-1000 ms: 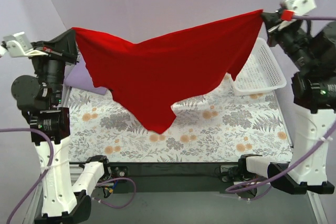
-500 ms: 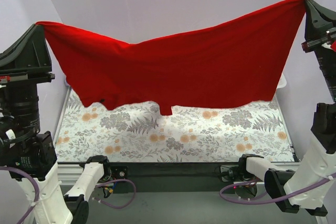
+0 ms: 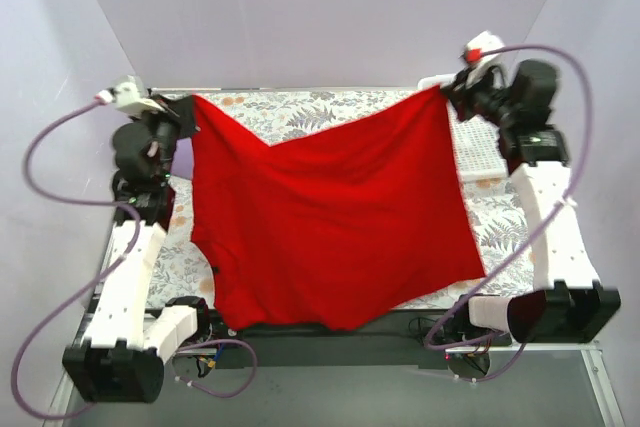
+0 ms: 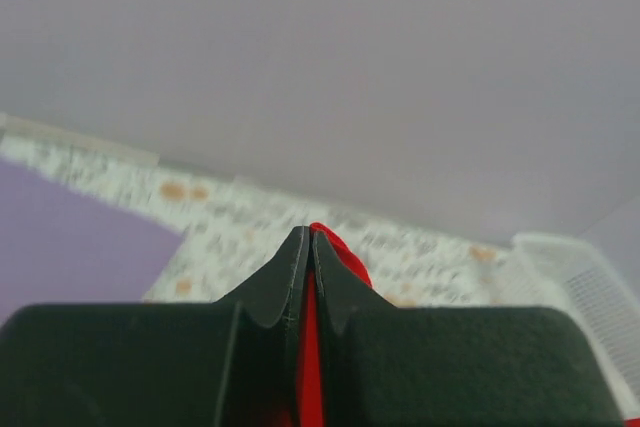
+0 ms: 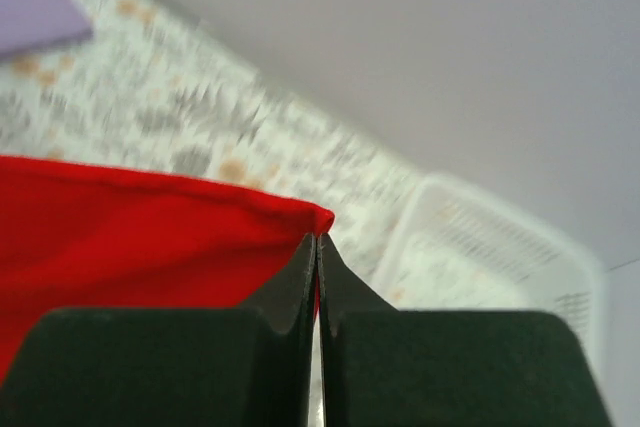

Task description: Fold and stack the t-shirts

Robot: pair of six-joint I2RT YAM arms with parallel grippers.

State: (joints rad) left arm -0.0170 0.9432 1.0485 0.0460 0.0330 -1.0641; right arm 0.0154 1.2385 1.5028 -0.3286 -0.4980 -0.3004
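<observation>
The bright red t-shirt (image 3: 330,217) is stretched wide between my two grippers over the floral table. My left gripper (image 3: 190,112) is shut on its far left corner, and red cloth (image 4: 335,247) shows between the closed fingers (image 4: 306,232). My right gripper (image 3: 447,90) is shut on the far right corner (image 5: 150,227), the jaws (image 5: 318,237) pinched over the hem. The shirt's lower edge reaches past the table's near edge. The pale lilac t-shirt (image 4: 60,237) lies at the far left, mostly hidden in the top view (image 3: 181,157).
A white lattice basket (image 3: 475,147) stands at the far right, just beside the right gripper, and shows in the wrist views too (image 5: 500,247) (image 4: 590,277). The floral tablecloth (image 3: 300,107) shows behind the shirt. Lilac walls enclose the table.
Both arms held the shirt high and stretched wide; they have since swung down and toward the far side. The red shirt now spreads over the table to the near edge.
</observation>
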